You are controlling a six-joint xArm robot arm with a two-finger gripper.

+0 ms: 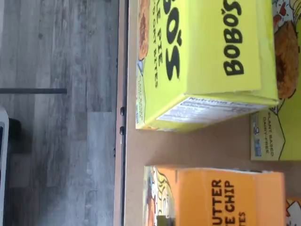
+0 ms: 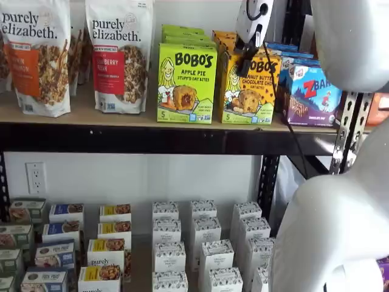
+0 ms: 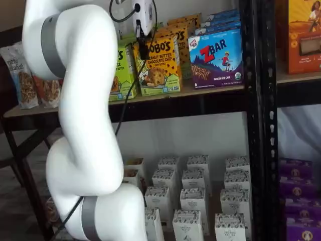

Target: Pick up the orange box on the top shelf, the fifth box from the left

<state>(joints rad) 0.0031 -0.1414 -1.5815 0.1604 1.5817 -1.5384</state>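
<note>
Two purely elizabeth. pouches (image 2: 79, 55) stood farthest left of the gripper (image 2: 246, 58) on the top shelf (image 2: 140, 139), well apart from it. Next came the lime-green Apple Pie carton (image 2: 186, 83), just left of the gripper, with more green cartons stacked behind it. In the wrist view this green carton (image 1: 202, 61) lay close beside the orange box (image 1: 221, 197), a strip of bare tan board between them.

The gripper hung in front of the orange box (image 2: 249, 88) at its upper edge, its white body above the carton and its black fingers crossing the top left of the printed face. In a shelf view the fingers (image 3: 144, 50) showed only as one dark shape against the box (image 3: 159, 68), so whether they stood apart or closed on anything could not be told. A black cable (image 2: 281, 115) trailed down past the box's right side and over the shelf rail.

Just right of the gripper, a small gap away from the orange box, sat the blue-purple ZBar carton (image 2: 311, 94). The white arm (image 3: 80, 125) filled the foreground, covering part of the green carton in a shelf view. Below, rows of small white boxes (image 2: 203, 249) lined the lower shelf.
</note>
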